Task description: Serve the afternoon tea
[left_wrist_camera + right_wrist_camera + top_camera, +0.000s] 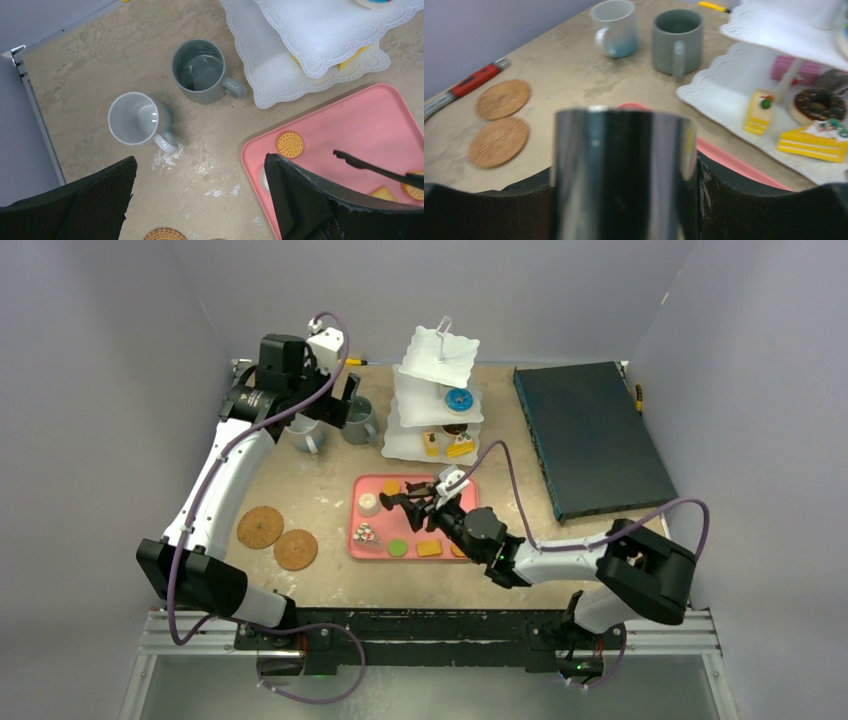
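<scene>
My right gripper (452, 512) is shut on the black tongs (415, 498), whose tips hover over the pink tray (360, 540). The tray holds several toy pastries, among them a round cookie (290, 144). The tongs' handle (621, 170) blocks the lower middle of the right wrist view. My left gripper (200, 165) is open and empty, raised above the table near the white mug (134, 119) and grey mug (199, 70). The white tiered stand (437, 390) holds a blue donut (459, 399), a chocolate donut (819, 104) and yellow cakes (760, 111). Two cork coasters (260, 527) (295, 549) lie at the front left.
A dark blue flat box (590, 435) lies along the right side of the table. A red-handled tool (471, 82) lies by the left wall beyond the coasters. Grey walls enclose the table on three sides.
</scene>
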`<action>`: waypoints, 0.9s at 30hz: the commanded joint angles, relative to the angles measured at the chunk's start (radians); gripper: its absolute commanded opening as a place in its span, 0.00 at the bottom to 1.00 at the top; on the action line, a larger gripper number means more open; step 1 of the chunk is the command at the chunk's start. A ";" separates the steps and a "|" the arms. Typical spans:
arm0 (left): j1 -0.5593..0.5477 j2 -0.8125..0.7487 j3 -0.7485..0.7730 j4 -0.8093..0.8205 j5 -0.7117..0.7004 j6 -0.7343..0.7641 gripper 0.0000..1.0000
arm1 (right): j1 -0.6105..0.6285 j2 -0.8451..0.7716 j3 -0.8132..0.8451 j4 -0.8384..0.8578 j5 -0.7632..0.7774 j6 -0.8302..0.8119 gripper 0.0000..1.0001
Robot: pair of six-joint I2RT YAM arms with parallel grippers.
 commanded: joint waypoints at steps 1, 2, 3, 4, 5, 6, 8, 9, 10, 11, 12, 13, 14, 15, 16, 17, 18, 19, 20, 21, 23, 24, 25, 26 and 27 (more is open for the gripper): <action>0.010 -0.041 0.003 -0.002 0.011 0.019 0.99 | 0.051 -0.106 -0.030 -0.042 -0.123 0.051 0.63; 0.010 -0.041 0.005 -0.006 0.012 0.018 0.99 | 0.066 -0.120 -0.032 -0.053 -0.133 0.051 0.63; 0.010 -0.042 0.007 -0.006 0.012 0.017 0.99 | 0.081 -0.131 -0.033 -0.066 -0.142 0.049 0.63; 0.009 -0.042 0.009 -0.009 0.012 0.016 0.99 | 0.095 -0.136 -0.032 -0.077 -0.150 0.048 0.63; 0.010 -0.044 0.010 -0.011 0.012 0.015 0.99 | 0.107 -0.140 -0.030 -0.085 -0.157 0.047 0.64; 0.010 -0.044 0.015 -0.014 0.011 0.015 0.99 | 0.121 -0.138 -0.027 -0.091 -0.163 0.046 0.64; 0.010 -0.046 0.021 -0.020 0.010 0.012 0.99 | 0.142 -0.125 -0.019 -0.097 -0.171 0.046 0.64; 0.009 -0.046 0.025 -0.024 0.010 0.012 0.99 | 0.149 -0.115 -0.013 -0.099 -0.171 0.045 0.64; 0.010 -0.046 0.031 -0.026 0.010 0.011 0.99 | 0.157 -0.105 -0.010 -0.097 -0.173 0.044 0.64; 0.010 -0.046 0.033 -0.028 0.009 0.011 0.99 | 0.162 -0.094 -0.008 -0.095 -0.173 0.043 0.64; 0.010 -0.046 0.038 -0.030 0.009 0.011 0.99 | 0.166 -0.083 -0.004 -0.094 -0.173 0.044 0.64; 0.010 -0.046 0.041 -0.033 0.008 0.011 0.99 | 0.169 -0.069 -0.003 -0.092 -0.170 0.043 0.64; 0.011 -0.046 0.043 -0.034 0.007 0.011 0.99 | 0.172 -0.058 0.000 -0.090 -0.166 0.041 0.64; 0.010 -0.046 0.045 -0.036 0.006 0.012 0.99 | 0.172 -0.045 0.001 -0.088 -0.164 0.039 0.64; 0.010 -0.046 0.046 -0.037 0.006 0.011 0.99 | 0.173 -0.036 0.002 -0.081 -0.164 0.038 0.64; 0.010 -0.046 0.047 -0.036 0.005 0.011 0.99 | 0.174 -0.021 0.005 -0.077 -0.166 0.036 0.63; 0.011 -0.046 0.047 -0.037 0.004 0.011 0.99 | 0.173 -0.009 0.009 -0.074 -0.165 0.034 0.63; 0.010 -0.047 0.047 -0.037 0.004 0.012 0.99 | 0.174 0.002 0.014 -0.074 -0.165 0.032 0.63; 0.010 -0.046 0.047 -0.037 0.006 0.011 0.99 | 0.175 0.014 0.021 -0.072 -0.163 0.028 0.63; 0.011 -0.046 0.047 -0.035 0.006 0.011 0.99 | 0.175 0.028 0.027 -0.069 -0.162 0.025 0.62; 0.012 -0.044 0.044 -0.033 0.006 0.011 0.99 | 0.174 0.051 0.038 -0.058 -0.162 0.019 0.60; 0.011 -0.045 0.042 -0.032 0.004 0.011 0.99 | 0.174 0.062 0.046 -0.054 -0.162 0.016 0.58; 0.011 -0.045 0.042 -0.030 0.004 0.012 0.99 | 0.174 0.072 0.053 -0.051 -0.161 0.014 0.56; 0.011 -0.045 0.041 -0.029 0.004 0.012 0.99 | 0.175 0.081 0.059 -0.045 -0.159 0.013 0.53; 0.010 -0.046 0.038 -0.028 0.003 0.012 0.99 | 0.174 0.089 0.065 -0.038 -0.157 0.012 0.51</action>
